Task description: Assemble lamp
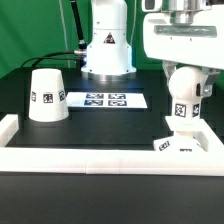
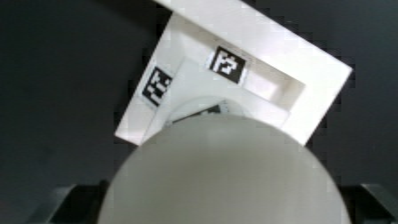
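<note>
The white ball-topped bulb (image 1: 182,100) stands upright on the small flat square base (image 1: 176,145) at the exterior view's right, just behind the front rail. My gripper (image 1: 186,68) comes down from above and is shut on the bulb's ball top. In the wrist view the bulb (image 2: 214,165) fills the lower part between my dark fingers (image 2: 68,205), and my gripper (image 2: 214,208) holds it over the tagged base (image 2: 267,80). The truncated-cone shade (image 1: 47,95) stands alone at the exterior view's left, far from my gripper.
The marker board (image 1: 105,100) lies flat between the shade and the bulb. A long white rail (image 1: 100,156) runs along the front, with a short rail piece (image 1: 8,128) at the left. The robot's pedestal (image 1: 107,50) stands behind.
</note>
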Controlling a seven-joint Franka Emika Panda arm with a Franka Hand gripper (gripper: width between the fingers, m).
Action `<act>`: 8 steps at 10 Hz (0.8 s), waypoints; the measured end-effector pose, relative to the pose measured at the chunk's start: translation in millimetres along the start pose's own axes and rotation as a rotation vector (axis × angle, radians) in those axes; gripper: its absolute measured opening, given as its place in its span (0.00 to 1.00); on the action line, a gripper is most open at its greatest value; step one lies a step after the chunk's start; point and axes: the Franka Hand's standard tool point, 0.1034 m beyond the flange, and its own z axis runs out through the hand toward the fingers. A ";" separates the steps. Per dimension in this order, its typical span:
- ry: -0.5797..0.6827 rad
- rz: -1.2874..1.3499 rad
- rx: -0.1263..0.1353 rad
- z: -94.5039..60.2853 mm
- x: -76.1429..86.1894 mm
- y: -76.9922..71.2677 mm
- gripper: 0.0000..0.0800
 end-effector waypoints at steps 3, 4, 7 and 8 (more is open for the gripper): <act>-0.042 0.265 0.011 0.1 -0.7 -1.3 0.72; -0.047 0.326 0.014 -0.1 -1.8 -2.1 0.72; -0.057 0.305 0.016 0.4 -4.6 -2.7 0.84; -0.058 0.243 0.014 0.5 -5.0 -2.3 0.87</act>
